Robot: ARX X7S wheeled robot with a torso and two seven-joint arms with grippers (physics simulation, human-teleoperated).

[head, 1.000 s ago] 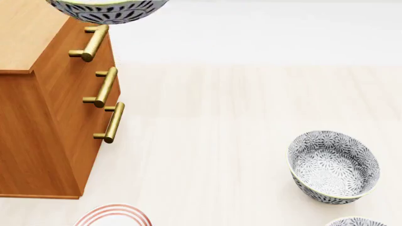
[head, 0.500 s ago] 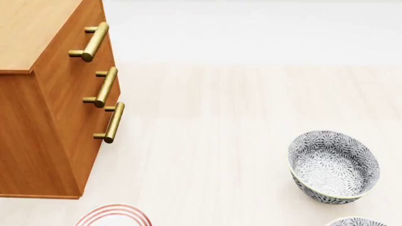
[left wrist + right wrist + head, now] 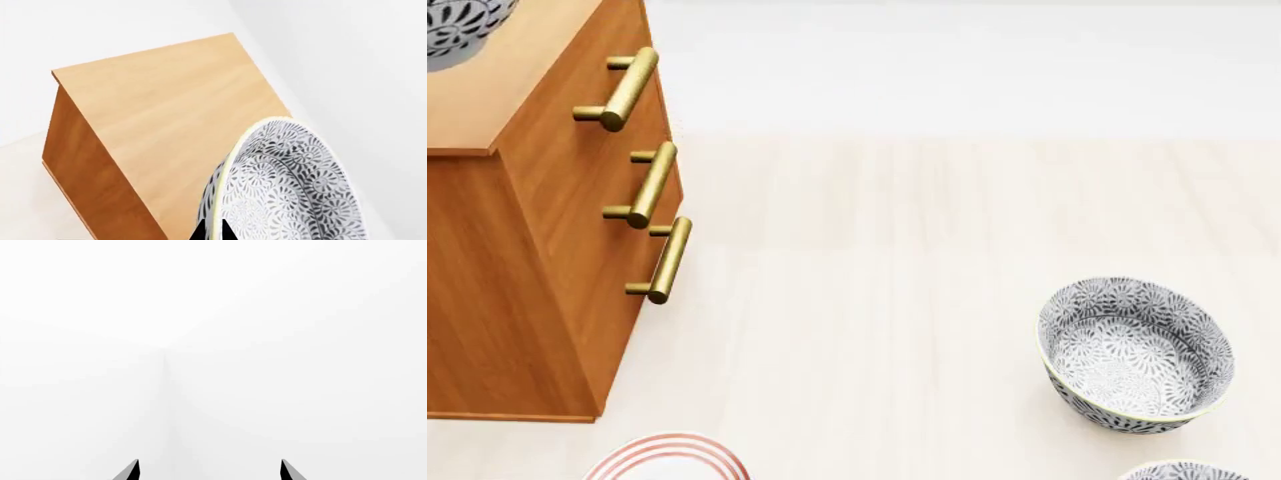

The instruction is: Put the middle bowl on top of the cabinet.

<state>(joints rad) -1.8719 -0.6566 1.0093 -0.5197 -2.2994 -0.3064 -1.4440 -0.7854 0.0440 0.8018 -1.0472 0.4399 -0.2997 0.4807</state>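
You had the left gripper (image 3: 212, 231) clamped on the middle bowl's (image 3: 287, 190) rim, above the cabinet (image 3: 521, 200) top at 10 o'clock in the head view. Right gripper (image 3: 208, 471) hung open.

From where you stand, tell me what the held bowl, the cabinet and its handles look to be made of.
Bowl: apparently glazed ceramic, given the smooth surface, printed grey-and-white floral pattern and pale rim.
Cabinet: seemingly wood, with orange-brown sides, a lighter top showing faint grain, and a matte finish.
Handles: probably brass or brass-coloured metal, being golden bars with a soft sheen.
Being a render, these are looks only.
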